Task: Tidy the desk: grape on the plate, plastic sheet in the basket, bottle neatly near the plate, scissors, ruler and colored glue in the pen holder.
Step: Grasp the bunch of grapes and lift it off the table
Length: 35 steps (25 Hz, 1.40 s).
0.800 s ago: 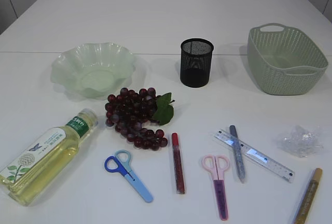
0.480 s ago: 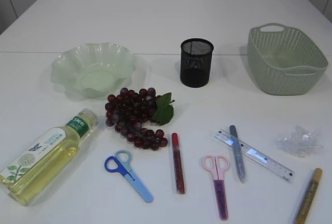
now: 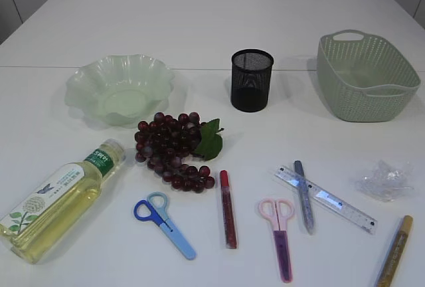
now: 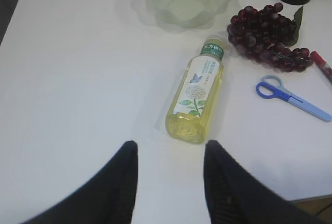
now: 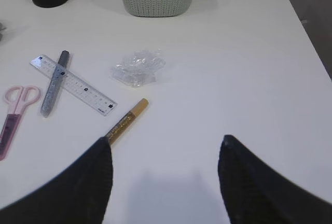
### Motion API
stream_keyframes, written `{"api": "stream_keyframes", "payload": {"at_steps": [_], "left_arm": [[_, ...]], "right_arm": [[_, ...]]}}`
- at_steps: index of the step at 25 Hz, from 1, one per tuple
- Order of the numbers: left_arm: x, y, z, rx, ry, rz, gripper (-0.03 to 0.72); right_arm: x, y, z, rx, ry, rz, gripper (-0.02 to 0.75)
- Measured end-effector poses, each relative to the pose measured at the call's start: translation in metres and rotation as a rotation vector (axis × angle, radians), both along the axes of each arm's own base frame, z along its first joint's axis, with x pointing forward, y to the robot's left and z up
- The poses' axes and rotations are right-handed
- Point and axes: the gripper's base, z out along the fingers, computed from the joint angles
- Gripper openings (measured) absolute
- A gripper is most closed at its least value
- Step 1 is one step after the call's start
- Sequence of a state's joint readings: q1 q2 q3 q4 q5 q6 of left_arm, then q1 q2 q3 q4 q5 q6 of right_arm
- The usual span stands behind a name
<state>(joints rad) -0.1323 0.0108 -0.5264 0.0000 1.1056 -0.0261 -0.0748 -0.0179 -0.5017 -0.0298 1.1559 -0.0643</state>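
Observation:
A bunch of dark red grapes (image 3: 174, 149) lies just in front of the pale green wavy plate (image 3: 119, 88). The bottle (image 3: 56, 198) of yellow liquid lies on its side at the front left. Blue scissors (image 3: 163, 223), pink scissors (image 3: 281, 236), a clear ruler (image 3: 325, 198), and red (image 3: 228, 208), grey (image 3: 303, 195) and gold (image 3: 394, 250) glue pens lie along the front. The crumpled plastic sheet (image 3: 384, 181) sits at the right. The black mesh pen holder (image 3: 252, 80) and green basket (image 3: 365, 76) stand behind. My left gripper (image 4: 170, 149) is open, short of the bottle (image 4: 197, 95). My right gripper (image 5: 166, 145) is open beside the gold pen (image 5: 125, 121).
The white table's front edge (image 4: 311, 197) runs close under the left gripper, and its right edge (image 5: 306, 27) lies beyond the right gripper. Neither arm shows in the exterior view.

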Motion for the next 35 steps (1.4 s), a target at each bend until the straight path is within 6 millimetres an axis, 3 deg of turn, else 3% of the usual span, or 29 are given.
{"api": "stream_keyframes", "payload": {"at_steps": [10, 14, 21, 28, 32, 35], "left_arm": [[0.0, -0.001, 0.0, -0.008, 0.001, -0.006, 0.308], [0.003, -0.002, 0.0, -0.011, 0.024, -0.009, 0.312], [0.027, -0.004, 0.049, 0.002, 0.057, -0.004, 0.395], [0.085, -0.017, 0.1, -0.054, 0.164, -0.022, 0.522], [0.144, -0.031, 0.117, -0.108, 0.283, -0.05, 0.579], [0.199, -0.045, 0.113, -0.116, 0.428, -0.074, 0.588]], "right_arm": [[-0.001, 0.0, 0.0, 0.005, 0.006, -0.001, 0.503], [0.01, 0.0, 0.006, 0.028, 0.104, -0.011, 0.503], [0.048, -0.002, 0.035, 0.084, 0.271, -0.035, 0.503], [0.102, -0.003, 0.061, 0.133, 0.359, -0.034, 0.503], [0.131, 0.0, 0.07, 0.201, 0.373, -0.01, 0.503], [0.15, 0.0, 0.071, 0.225, 0.414, -0.007, 0.503]]}}
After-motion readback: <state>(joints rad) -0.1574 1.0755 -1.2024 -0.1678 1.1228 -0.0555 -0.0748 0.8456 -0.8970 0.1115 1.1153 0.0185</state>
